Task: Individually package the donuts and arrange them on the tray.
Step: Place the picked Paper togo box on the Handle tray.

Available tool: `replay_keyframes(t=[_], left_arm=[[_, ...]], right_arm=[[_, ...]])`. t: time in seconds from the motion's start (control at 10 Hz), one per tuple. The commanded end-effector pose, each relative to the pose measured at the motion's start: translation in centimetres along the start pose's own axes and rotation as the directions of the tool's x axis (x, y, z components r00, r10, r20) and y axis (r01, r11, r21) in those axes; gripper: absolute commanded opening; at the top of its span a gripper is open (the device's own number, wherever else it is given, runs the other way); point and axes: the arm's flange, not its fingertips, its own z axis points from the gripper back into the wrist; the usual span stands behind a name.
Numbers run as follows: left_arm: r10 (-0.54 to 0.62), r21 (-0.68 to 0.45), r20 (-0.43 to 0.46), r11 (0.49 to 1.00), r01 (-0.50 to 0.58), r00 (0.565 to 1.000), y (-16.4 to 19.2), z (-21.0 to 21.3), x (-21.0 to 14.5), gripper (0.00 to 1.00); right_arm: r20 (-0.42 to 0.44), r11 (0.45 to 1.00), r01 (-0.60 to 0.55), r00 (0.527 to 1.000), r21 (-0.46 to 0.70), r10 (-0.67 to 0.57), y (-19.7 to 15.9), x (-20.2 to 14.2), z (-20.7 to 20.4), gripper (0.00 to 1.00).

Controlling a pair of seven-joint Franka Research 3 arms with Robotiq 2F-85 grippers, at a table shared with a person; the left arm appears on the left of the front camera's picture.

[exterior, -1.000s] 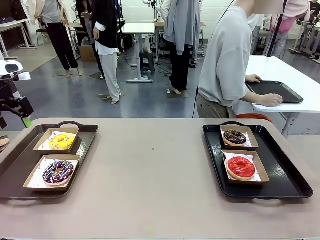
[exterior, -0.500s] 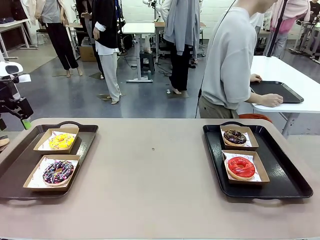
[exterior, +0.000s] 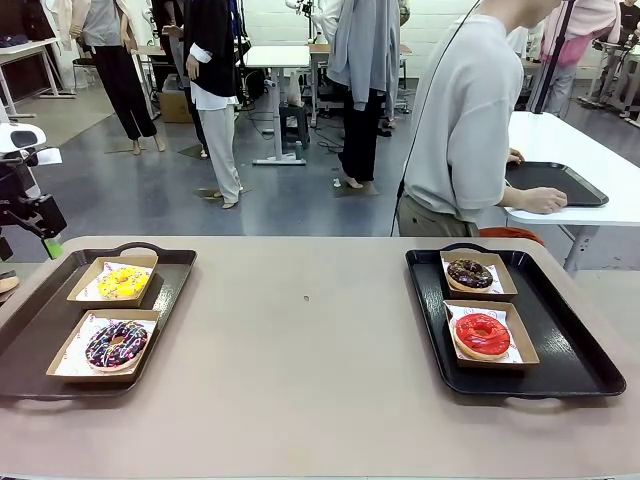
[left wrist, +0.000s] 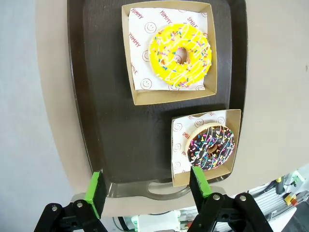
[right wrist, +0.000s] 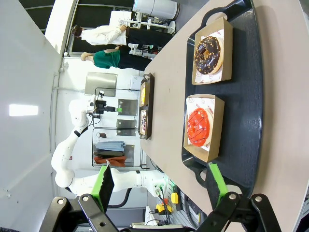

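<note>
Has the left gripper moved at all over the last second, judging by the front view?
No: the left gripper has stayed still, near the left tray's handle.

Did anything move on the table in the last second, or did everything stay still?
Nothing on the table moved. Only the person behind it shifted a little to the picture's right, hands on a tray on the other table. The yellow donut, the striped donut, the chocolate donut and the red donut stayed in their paper boxes on the two trays. The left tool stayed open, off the table's left edge.

Two boxed donuts (exterior: 118, 312) on each side's tray (exterior: 580, 350).
</note>
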Motion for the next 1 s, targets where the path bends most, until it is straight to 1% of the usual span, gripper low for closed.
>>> replay_keyframes(t=[0.0,0.6,0.7,0.8,0.9], left_arm=[[-0.001,0.003,0.014,1.0,0.001,1.0,0.0,0.1,0.0,0.9],[-0.001,0.003,0.014,1.0,0.001,1.0,0.0,0.1,0.0,0.9],[0.0,0.0,0.0,1.0,0.0,1.0,0.0,0.0,0.0,0.9],[0.023,-0.171,0.023,0.985,-0.019,0.999,1.9,1.9,-0.5,0.9],[0.033,-0.381,0.01,0.924,-0.026,0.999,4.4,3.7,-0.8,0.9]], right_arm=[[-0.001,1.0,-0.002,1.0,-0.003,0.002,0.1,-0.1,0.1,1.0],[-0.001,1.0,-0.002,1.0,-0.003,0.002,0.1,-0.1,0.1,1.0],[-0.001,1.0,-0.002,1.0,-0.003,0.002,0.1,-0.1,0.1,1.0],[-0.001,1.0,-0.002,1.0,-0.003,0.002,0.1,-0.1,0.1,1.0],[-0.001,1.0,-0.002,1.0,-0.003,0.002,0.1,-0.1,0.1,1.0]])
